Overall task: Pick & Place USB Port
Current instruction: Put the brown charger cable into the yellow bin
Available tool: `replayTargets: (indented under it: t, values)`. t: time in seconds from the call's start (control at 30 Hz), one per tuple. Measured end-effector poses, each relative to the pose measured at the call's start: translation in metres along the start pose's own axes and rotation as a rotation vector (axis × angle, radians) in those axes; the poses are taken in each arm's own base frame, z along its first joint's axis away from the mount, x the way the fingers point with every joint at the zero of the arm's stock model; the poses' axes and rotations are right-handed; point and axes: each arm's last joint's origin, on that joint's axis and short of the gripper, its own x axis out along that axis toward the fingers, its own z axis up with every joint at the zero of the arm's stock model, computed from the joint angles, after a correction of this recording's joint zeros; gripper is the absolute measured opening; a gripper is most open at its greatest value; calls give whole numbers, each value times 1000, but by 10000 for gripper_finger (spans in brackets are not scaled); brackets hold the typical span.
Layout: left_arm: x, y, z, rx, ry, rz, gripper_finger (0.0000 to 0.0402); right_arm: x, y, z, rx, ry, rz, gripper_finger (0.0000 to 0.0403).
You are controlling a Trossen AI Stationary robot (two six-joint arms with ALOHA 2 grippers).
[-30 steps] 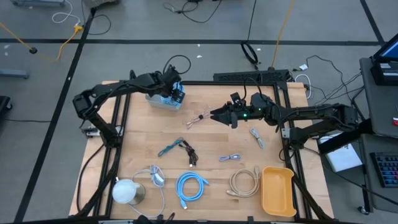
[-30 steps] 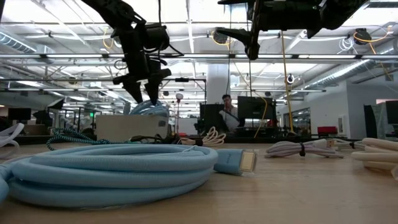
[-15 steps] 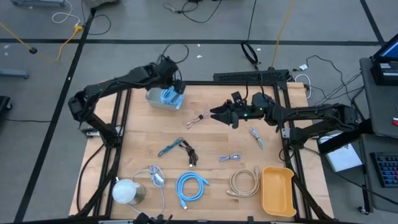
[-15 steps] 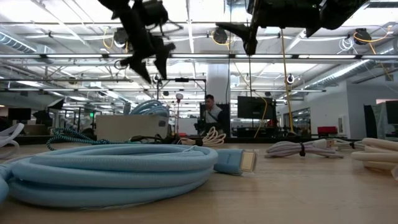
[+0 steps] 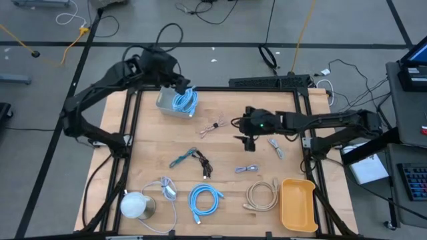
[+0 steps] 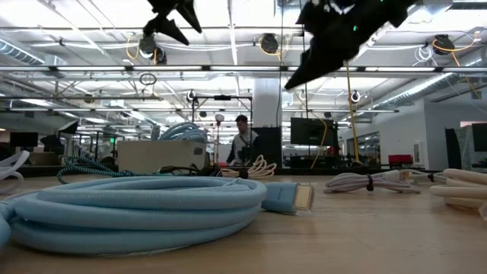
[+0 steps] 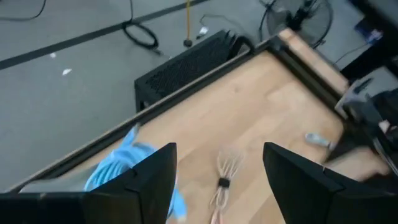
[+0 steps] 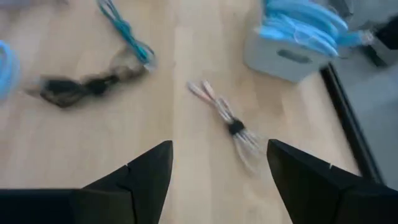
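We are holding our open right gripper [image 5: 239, 131] nearest the small bundled cable [image 5: 211, 127], lying slantwise just ahead; our left gripper [image 5: 179, 83], also open, is hovering by the grey bin [image 5: 167, 107].

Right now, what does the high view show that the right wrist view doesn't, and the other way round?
Only the high view shows the yellow tray, the white cup, the coiled light blue cable and the left gripper at the table's far edge. Only the right wrist view shows the right gripper close up, open. Both show the grey box of blue cable, the small tied cable and the teal and black cable.
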Motion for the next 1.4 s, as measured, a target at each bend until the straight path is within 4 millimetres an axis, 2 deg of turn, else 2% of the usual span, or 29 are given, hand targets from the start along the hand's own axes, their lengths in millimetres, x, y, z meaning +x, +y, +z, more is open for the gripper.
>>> replayTargets:
  t: [0.1, 0.17, 0.33, 0.47, 0.67, 0.83, 1.07, 1.2, 1.3, 1.4]
  values:
    - [-2, -6, -5, 3, 16, 2, 235, 9, -11, 0, 10, -23, -19, 254]
    - [-4, -10, -8, 8, 30, 1, 235, 22, -15, -4, 6, -3, -8, 254]
    - [-5, -19, -12, 16, 20, 6, 234, 66, -17, -29, -1, 127, 90, 254]
    - [-5, -22, -14, 22, 18, 24, 234, 91, -13, -46, -36, 193, 126, 254]
    - [-6, -24, -16, 12, 33, 24, 234, 98, -21, -41, -69, 121, 31, 254]
    - [-6, -25, -18, 14, 39, 21, 234, 98, -45, -37, -39, 92, -44, 254]
    - [-6, -25, -19, 7, 51, 26, 234, 116, -79, -33, 3, 163, -35, 254]
    - [-7, -26, -21, 7, 70, 26, 234, 125, -86, -28, 22, 226, -1, 254]
    - [-7, -30, -23, 12, 75, 15, 234, 124, -88, -18, 106, 257, 24, 254]
    - [-8, -34, -25, 23, 76, 8, 234, 123, -87, -18, 186, 281, 48, 254]
